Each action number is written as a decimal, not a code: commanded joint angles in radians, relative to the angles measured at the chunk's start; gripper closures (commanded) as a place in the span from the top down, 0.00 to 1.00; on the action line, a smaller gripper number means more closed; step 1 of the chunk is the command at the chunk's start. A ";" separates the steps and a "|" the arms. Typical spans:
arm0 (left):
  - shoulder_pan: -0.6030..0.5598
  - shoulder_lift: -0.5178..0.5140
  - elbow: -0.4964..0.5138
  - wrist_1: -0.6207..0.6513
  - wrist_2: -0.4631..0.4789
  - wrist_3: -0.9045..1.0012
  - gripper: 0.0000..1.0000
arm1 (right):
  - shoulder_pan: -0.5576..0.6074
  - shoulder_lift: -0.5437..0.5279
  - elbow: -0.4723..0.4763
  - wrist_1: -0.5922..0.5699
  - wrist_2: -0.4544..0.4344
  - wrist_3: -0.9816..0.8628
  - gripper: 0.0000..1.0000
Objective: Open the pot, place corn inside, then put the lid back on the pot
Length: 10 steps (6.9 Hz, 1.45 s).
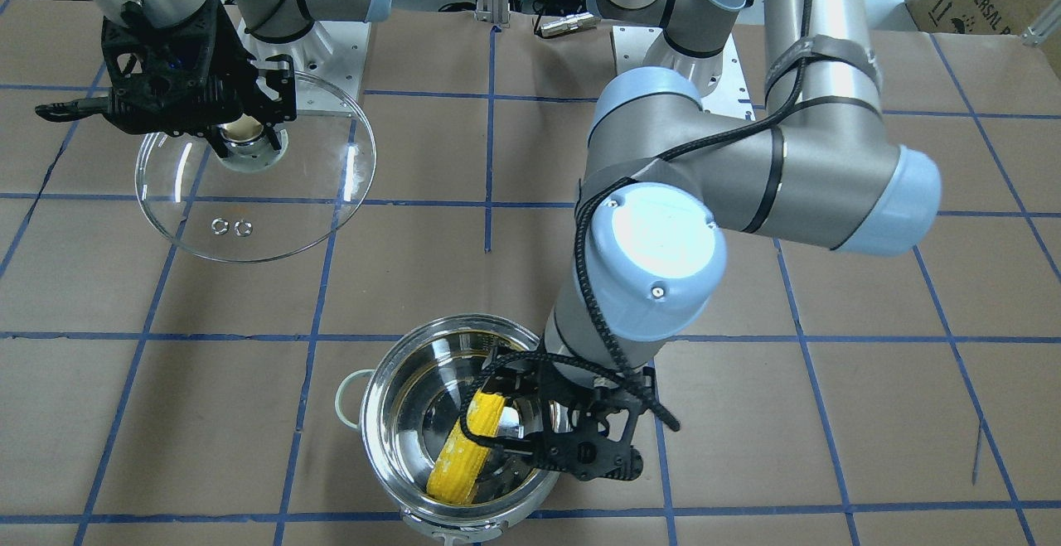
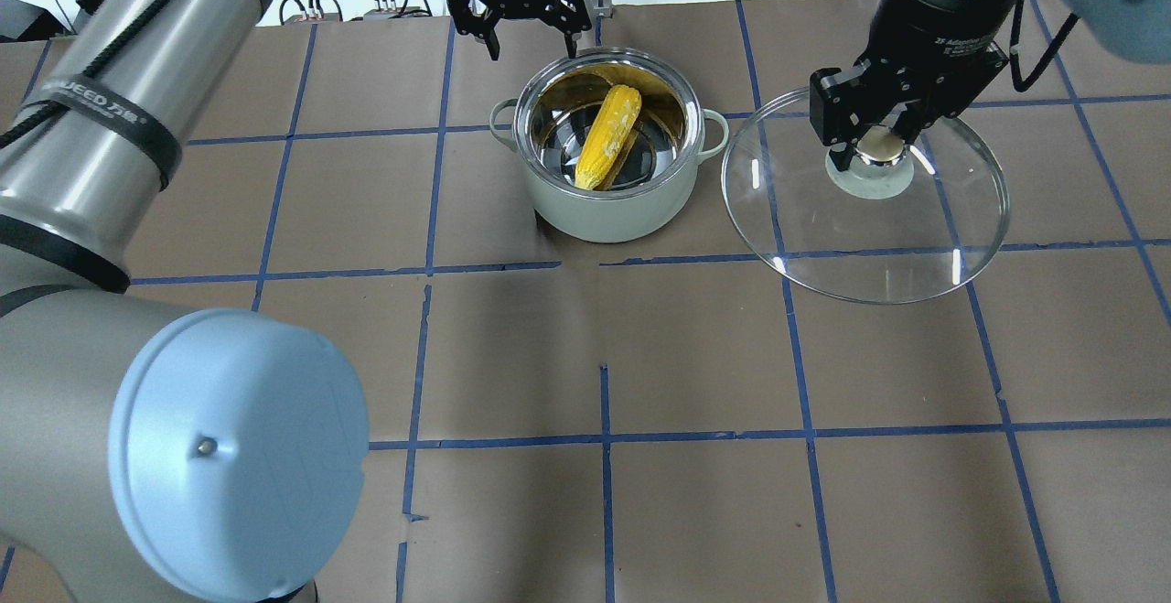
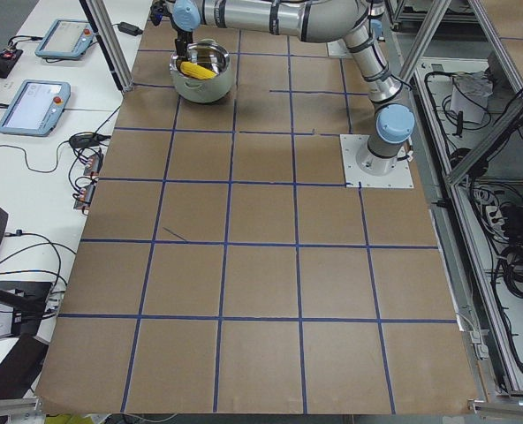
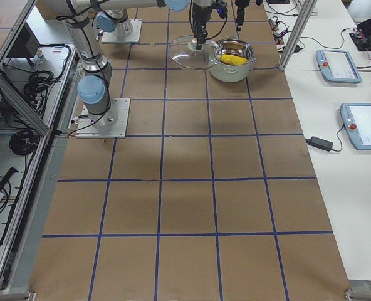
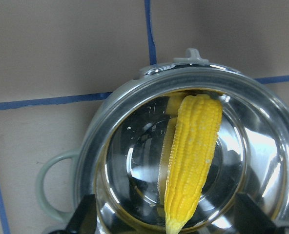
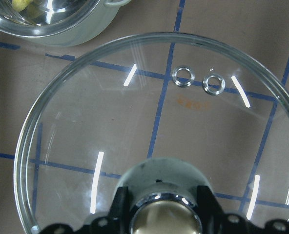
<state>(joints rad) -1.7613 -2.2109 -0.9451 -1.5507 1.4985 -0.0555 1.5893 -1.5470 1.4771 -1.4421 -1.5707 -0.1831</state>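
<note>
Overhead exterior view: the pot (image 2: 608, 209) stands uncovered in the upper middle of the frame. The corn (image 2: 608, 134) lies slantwise inside it, one end toward the wall and the other on the bottom. Nothing touches the cob, so I judge the corn step done.

The left gripper (image 2: 532, 40) hangs just above the pot's far rim at the top of the frame, its jaws wide apart and empty. The left wrist view agrees: both fingertips show at its bottom corners, well to either side of the cob.

Right of the pot, the right gripper (image 2: 875, 147) holds the lid (image 2: 864, 237), its jaws clamped on either side of the knob (image 2: 880, 141). The knob is the one sure hold on smooth glass. The lid seems raised off the table (image 2: 512, 356), though I cannot be certain. It sits near the pot's right handle but off the opening, which leaves the left arm room above the pot.

What remains, I judge, is for the left gripper to move clear and the lid to go onto the rim.
</note>
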 commanded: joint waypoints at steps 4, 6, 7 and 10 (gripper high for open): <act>0.238 0.538 -0.522 0.000 0.044 0.149 1.00 | 0.171 0.203 -0.151 -0.087 0.009 0.247 0.25; 0.236 0.597 -0.512 -0.032 0.106 0.119 1.00 | 0.268 0.385 -0.317 -0.118 0.005 0.350 0.24; 0.226 0.585 -0.494 -0.046 0.106 0.086 1.00 | 0.294 0.472 -0.402 -0.135 -0.003 0.378 0.24; 0.220 0.570 -0.503 -0.100 0.097 0.080 1.00 | 0.319 0.587 -0.463 -0.211 -0.006 0.413 0.24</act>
<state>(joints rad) -1.5402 -1.6222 -1.4457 -1.6489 1.5948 0.0227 1.9010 -0.9990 1.0281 -1.6235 -1.5771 0.2206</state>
